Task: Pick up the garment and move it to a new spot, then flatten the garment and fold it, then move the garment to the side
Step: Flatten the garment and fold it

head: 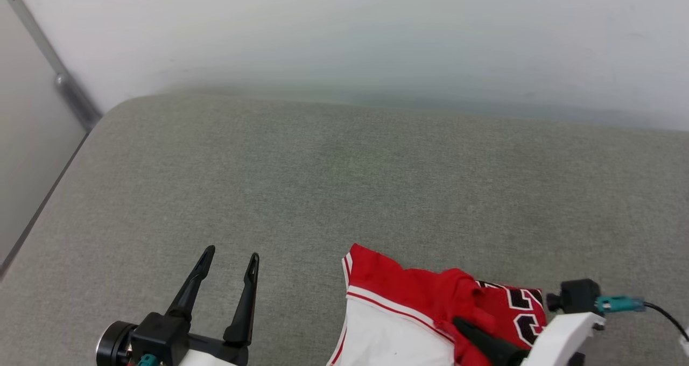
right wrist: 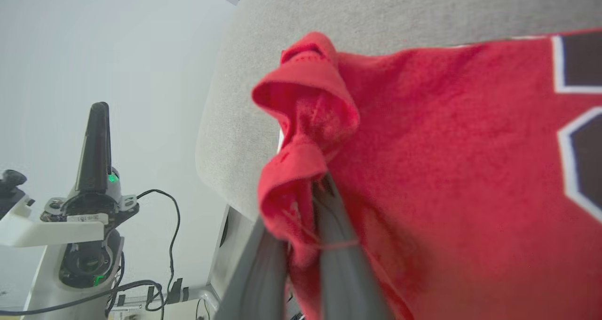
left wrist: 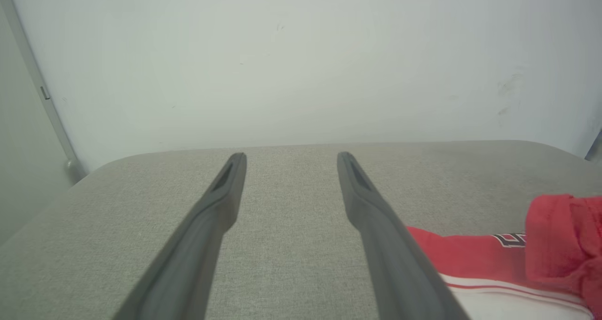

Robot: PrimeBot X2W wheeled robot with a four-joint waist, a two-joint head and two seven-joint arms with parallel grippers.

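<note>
- Grey woven-fabric surface (head: 344, 183), spread across the middle and lower frame in the head view, far corner rounded at upper left.
- Resting on it at lower right: crumpled red-and-white garment (head: 403, 285), black-and-white lettering facing up.

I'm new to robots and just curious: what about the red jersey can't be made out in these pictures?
- Head view: the red-and-white jersey garment is cut off by the bottom edge.
- Right wrist view: its black-and-white lettering runs off the right edge, unreadable.
- Right wrist view: its cloth hides the fingertips of the right end effector.
</note>
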